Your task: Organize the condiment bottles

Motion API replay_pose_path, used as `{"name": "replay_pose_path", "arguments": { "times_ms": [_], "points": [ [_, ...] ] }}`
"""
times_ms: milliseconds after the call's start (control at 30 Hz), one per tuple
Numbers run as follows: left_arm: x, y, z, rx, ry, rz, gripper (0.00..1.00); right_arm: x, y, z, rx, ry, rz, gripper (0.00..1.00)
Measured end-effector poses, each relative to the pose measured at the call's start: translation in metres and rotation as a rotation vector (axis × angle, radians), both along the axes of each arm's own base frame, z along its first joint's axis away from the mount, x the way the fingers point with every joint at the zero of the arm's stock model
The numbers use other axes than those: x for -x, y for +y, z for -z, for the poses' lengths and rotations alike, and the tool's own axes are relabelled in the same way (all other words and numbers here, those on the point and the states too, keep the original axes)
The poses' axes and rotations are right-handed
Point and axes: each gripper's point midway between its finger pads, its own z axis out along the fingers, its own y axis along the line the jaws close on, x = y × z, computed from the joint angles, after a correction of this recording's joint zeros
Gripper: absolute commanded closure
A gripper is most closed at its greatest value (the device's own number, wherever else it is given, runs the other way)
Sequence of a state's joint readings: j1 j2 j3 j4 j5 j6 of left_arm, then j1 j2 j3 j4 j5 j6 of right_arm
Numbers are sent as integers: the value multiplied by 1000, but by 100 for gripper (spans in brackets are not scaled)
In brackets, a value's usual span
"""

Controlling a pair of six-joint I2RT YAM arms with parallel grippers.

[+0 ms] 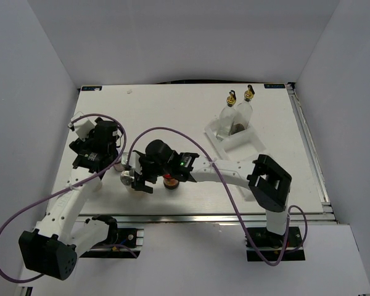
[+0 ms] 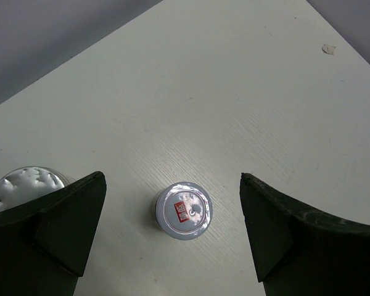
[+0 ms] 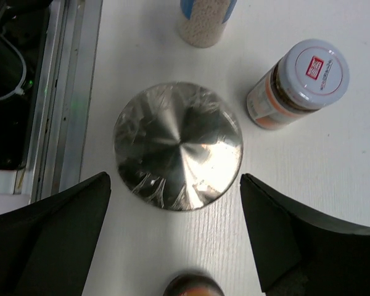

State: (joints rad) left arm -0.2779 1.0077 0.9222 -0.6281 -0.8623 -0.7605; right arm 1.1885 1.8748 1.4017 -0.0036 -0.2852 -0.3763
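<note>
Right wrist view: white-lidded jar (image 3: 303,83) bears a red square label (image 3: 315,65), unreadable.

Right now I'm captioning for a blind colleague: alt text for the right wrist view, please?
A silver-lidded shaker, seen from above, stands centred under the open right gripper on a white table. A white-lidded jar stands upper right, a granule-filled container at top.

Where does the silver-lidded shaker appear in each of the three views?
Top external: silver-lidded shaker left of centre, by the right gripper.
Left wrist: not in view.
Right wrist: centre, between the open jaws.
Shared landmark: white-lidded jar, in both wrist views.
</note>
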Motion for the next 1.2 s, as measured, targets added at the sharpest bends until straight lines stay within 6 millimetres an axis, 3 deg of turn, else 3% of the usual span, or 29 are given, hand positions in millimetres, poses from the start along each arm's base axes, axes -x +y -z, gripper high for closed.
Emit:
{"name": "replay_pose_path", "arguments": {
  "times_ms": [233,333,367,467,567,667,800,967,1100,1200],
  "points": [
    [0,2,0,9,-2,-7,2,-9,31,2,-50,-4,30,14],
    [-1,2,0,13,-7,-6,2,-8,37,4,-60,13,30,45],
    [-1,2,0,14,-8,-6,2,-7,38,4,-60,19,31,60],
    [-1,2,-1,16,-12,-7,2,-5,37,4,-63,34,34,79],
    [-1,2,-1,17,-14,-7,2,-2,30,1,-79,47,43,89],
    [-2,1,-2,18,-17,-5,2,5,15,-10,-94,63,57,93],
    [-3,-1,-3,28,-25,5,2,2,0,-57,-184,58,103,94],
    [-6,-6,-7,46,-44,35,2,-27,-31,-144,-363,22,235,97],
    [-9,-9,-10,52,-56,56,2,-69,-84,-201,-473,-21,426,98],
    [-9,-11,-8,57,-63,71,2,-97,-143,-223,-517,-55,622,99]
  ]
}}
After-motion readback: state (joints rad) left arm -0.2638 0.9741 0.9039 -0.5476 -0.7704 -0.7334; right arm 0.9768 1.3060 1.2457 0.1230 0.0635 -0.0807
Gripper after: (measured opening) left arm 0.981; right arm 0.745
